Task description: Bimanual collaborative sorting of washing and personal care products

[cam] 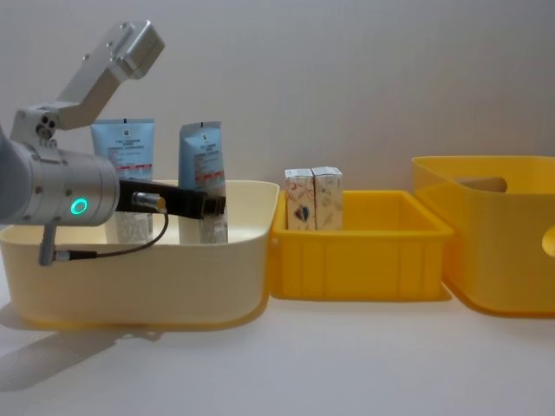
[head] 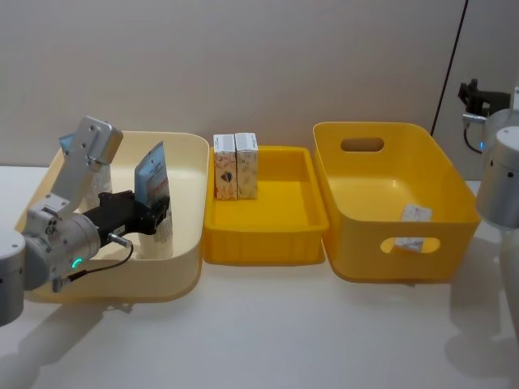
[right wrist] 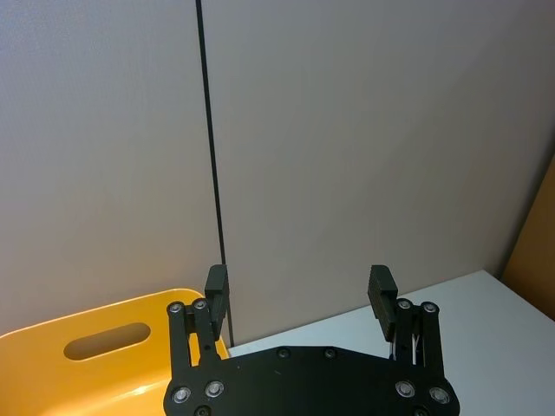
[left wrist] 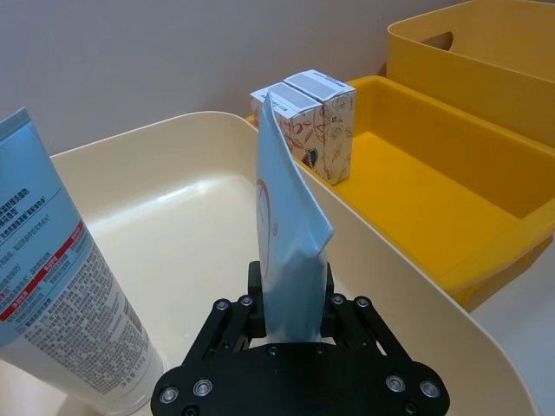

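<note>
A light-blue squeeze tube (left wrist: pixel 286 225) stands upright inside the cream bin (head: pixel 182 267), and my left gripper (left wrist: pixel 290 299) is shut on its lower part. From the side, the same tube (cam: pixel 201 169) rises above the bin's rim, held by the left gripper (cam: pixel 208 206). A second light-blue tube (cam: pixel 123 165) stands behind it in the same bin, free. Two cream patterned cartons (head: pixel 235 166) stand side by side in the back left corner of the small yellow tray (head: pixel 268 243). My right gripper (right wrist: pixel 299 286) hangs open and holds nothing, raised above the large yellow bin's far side.
The large yellow bin (head: pixel 365 235) with handle holes stands at the right, with a small white carton lying on its floor. The three containers sit in a row close together. Bare white table lies in front of them. A wall stands right behind.
</note>
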